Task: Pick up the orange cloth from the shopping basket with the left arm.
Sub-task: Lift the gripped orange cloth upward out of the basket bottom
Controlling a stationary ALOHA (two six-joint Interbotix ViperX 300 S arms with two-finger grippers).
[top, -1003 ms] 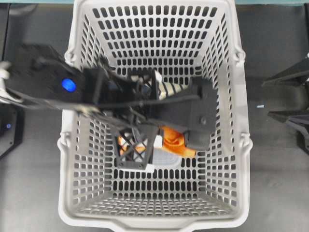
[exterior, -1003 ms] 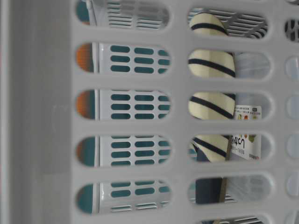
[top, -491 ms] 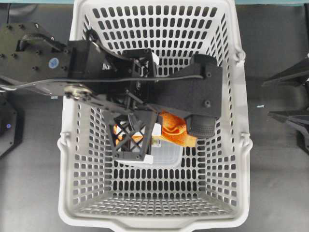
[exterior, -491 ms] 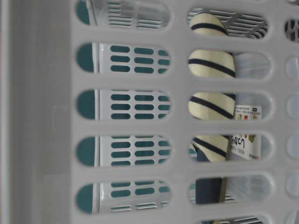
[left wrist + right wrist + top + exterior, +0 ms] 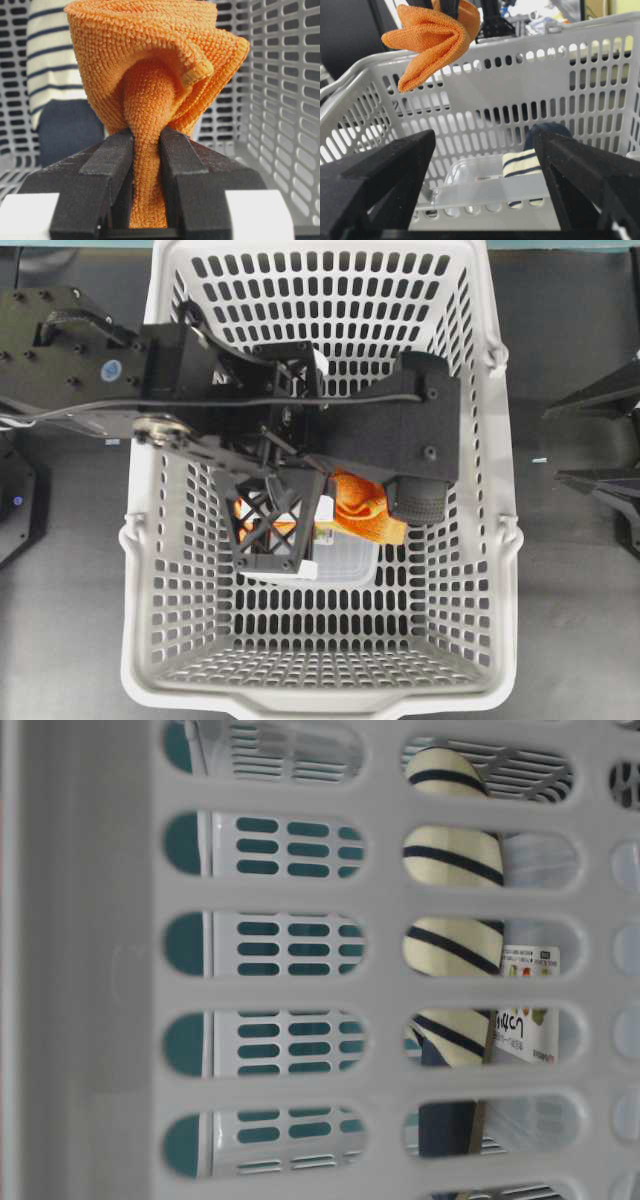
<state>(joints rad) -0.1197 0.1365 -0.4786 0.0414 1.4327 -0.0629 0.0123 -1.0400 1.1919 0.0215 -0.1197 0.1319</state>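
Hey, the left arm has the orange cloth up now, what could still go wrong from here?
The left gripper pinches only a narrow fold of the orange cloth, so it might slip out. The cloth hangs near the shopping basket rim height, so a sideways move could snag it on the wall.

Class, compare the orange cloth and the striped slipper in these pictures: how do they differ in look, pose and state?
The orange cloth is plain bright orange terry; the striped slipper is cream with navy stripes.
The cloth is bunched and pinched in the left tool; nothing grips the slipper.
The cloth hangs near the rim of the shopping basket; the slipper lies low inside, beside a clear container.
Both are soft fabric things.
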